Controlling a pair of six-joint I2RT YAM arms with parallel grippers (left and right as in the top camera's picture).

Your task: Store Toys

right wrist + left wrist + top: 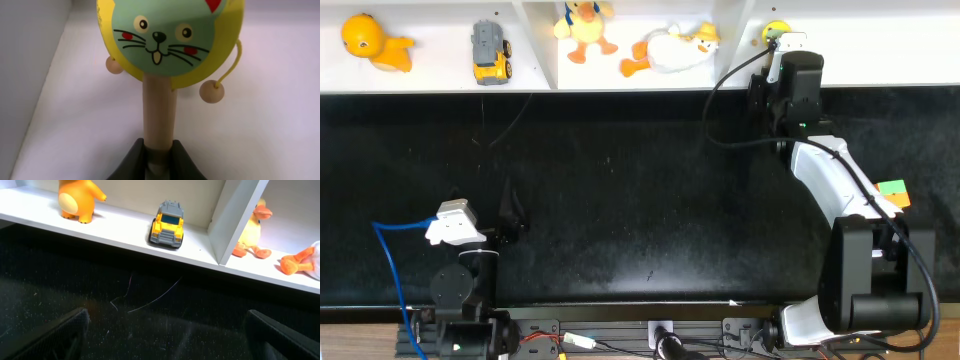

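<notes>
Top view looked down on the black table (620, 220) and white shelf (640, 80). Left wrist view faced that shelf, well ahead of the left pincer (167, 330), sharing the yellow truck (167, 224). Right wrist view sat close behind the right pincer (159, 152) and cat rattle (165, 40).

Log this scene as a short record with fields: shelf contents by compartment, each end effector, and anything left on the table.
left compartment: orange figure, truck
middle compartment: yellow duck sitting up, white duck lying down
right compartment: cat-face rattle
right end effector: shut on rattle's wooden handle, inside the shelf
left end effector: open, empty, over the table, facing the shelf
table: cube at the right side, not yet stored
</notes>
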